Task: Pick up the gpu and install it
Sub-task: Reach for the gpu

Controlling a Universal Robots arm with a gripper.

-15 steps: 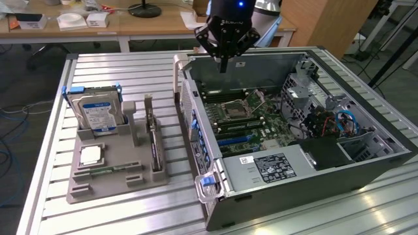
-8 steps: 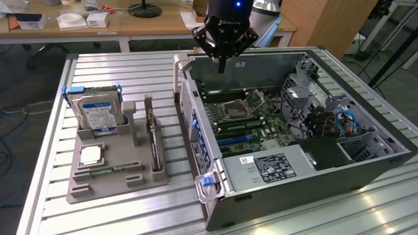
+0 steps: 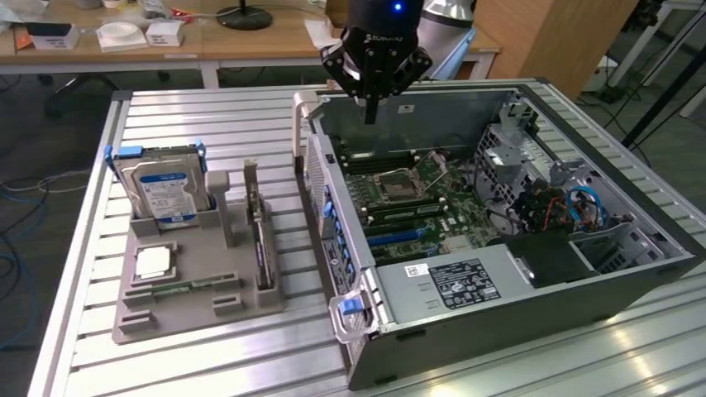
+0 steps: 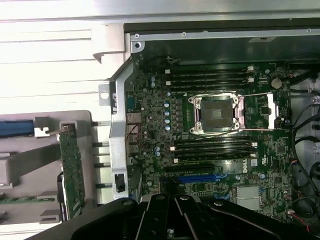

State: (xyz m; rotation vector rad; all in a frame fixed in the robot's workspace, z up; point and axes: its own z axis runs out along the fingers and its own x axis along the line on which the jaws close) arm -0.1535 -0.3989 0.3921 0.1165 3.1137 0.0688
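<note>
My gripper (image 3: 372, 112) hangs over the case (image 3: 617, 298), jaws shut, empty. The gpu (image 3: 261, 240) stands on edge in the tray (image 3: 177, 318), near the drive (image 3: 165, 190). Coming down shut, I'd likely tip that thin card, or clip the case wall crossing over.
</note>
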